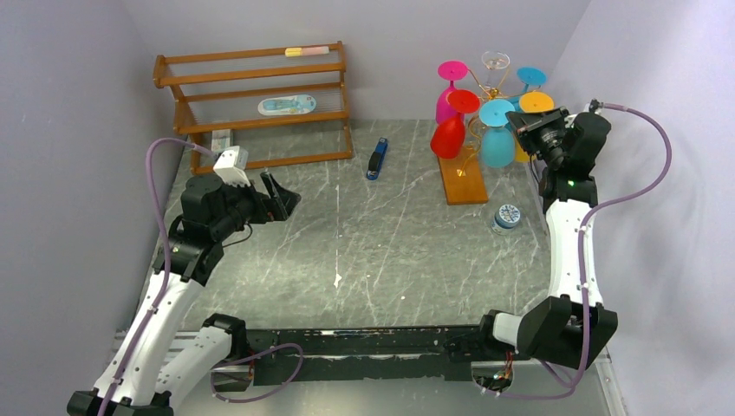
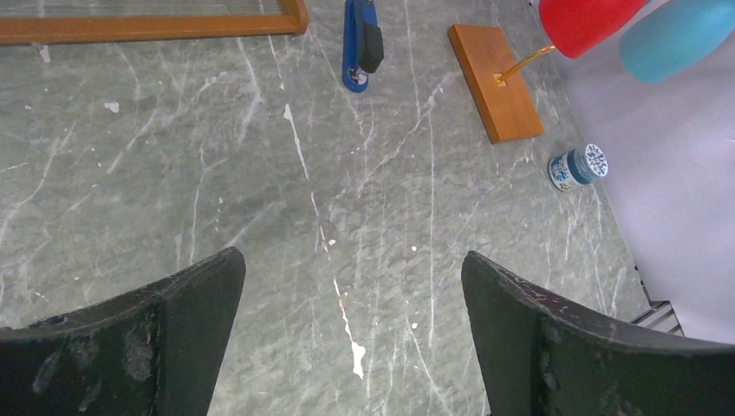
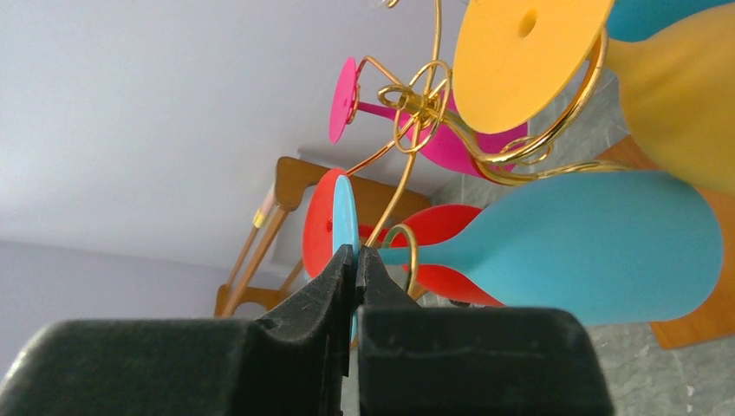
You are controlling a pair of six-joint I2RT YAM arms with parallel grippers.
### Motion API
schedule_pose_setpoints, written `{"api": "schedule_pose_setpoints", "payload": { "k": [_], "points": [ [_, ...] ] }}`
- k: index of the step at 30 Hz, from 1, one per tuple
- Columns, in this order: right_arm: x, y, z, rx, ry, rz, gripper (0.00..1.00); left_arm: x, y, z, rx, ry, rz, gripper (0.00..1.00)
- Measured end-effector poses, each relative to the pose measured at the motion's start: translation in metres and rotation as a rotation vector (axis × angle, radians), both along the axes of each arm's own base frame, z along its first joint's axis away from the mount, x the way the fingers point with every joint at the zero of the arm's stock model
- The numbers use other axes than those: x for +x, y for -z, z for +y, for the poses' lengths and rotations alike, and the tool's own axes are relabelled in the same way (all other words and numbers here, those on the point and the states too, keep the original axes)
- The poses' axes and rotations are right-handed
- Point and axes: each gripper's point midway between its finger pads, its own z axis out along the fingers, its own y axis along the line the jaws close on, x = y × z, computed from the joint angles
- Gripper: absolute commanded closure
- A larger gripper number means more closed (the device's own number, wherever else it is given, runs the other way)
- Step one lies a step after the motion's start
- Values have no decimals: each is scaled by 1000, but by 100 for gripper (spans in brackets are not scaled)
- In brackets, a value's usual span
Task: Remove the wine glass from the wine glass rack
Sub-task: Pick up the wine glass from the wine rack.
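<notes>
The right gripper [image 3: 355,254] is clenched on the round foot of a light blue wine glass [image 3: 589,234] hanging bowl-down on the gold wire rack [image 1: 464,179], while the left gripper [image 2: 349,260] hangs wide open above the table [image 2: 173,173].

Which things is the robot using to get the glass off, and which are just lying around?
For the job: light blue wine glass, its foot pinched in the right gripper; wine glass rack it hangs on.

Just lying about: wooden shelf; blue stapler; little blue-and-white jar; left gripper, open and empty.
</notes>
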Motion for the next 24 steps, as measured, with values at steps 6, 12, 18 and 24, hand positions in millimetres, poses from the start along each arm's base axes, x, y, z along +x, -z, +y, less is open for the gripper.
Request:
{"api": "schedule_pose_setpoints", "payload": {
  "k": [6,12,18,24],
  "points": [
    [-6,-6,5,30,-12,-3,100,-2,0,-4,-19,15,13,0],
    [-10,-5,6,57,-13,10,100,-4,7,-8,-47,27,25,0],
    [-17,-4,18,96,-67,15,100,-12,28,-7,-54,22,74,0],
    [-18,-1,17,93,-66,25,100,-14,21,-3,-30,25,25,0]
  ]
}}
